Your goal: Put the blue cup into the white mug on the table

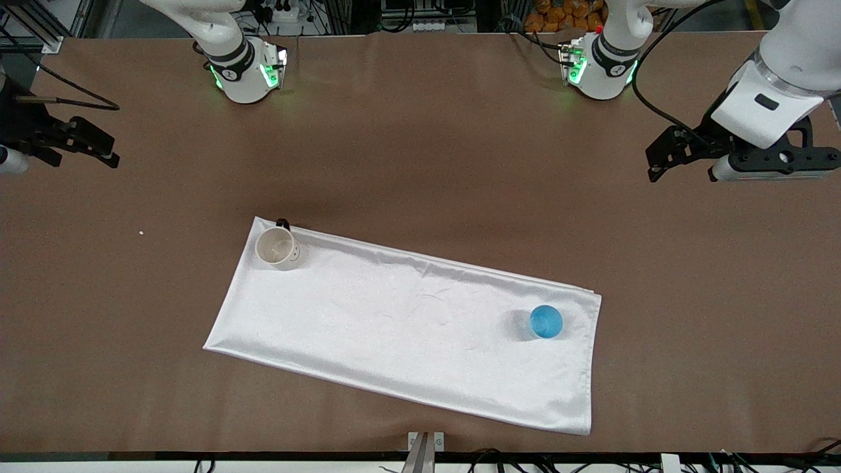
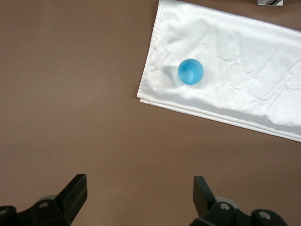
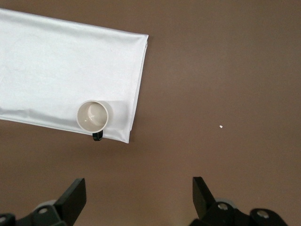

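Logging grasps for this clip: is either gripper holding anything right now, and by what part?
Nothing is held. The left gripper and right gripper are open over bare table; the blue cup and white mug stand on the cloth.

My desk (image 1: 420, 131) is a plain matte brown, with one tiny white speck (image 1: 141, 232) on it. The cloth (image 1: 407, 328) is shiny white, unpatterned, with faint grey creases. The blue cup (image 1: 546, 321) is bright blue, paler inside. The white mug (image 1: 277, 247) has an off-white inside, a black handle and tiny dark marks on its side. My left tool (image 1: 660, 157) and right tool (image 1: 98, 148) are black; my arms are white, with green lights at their bases.
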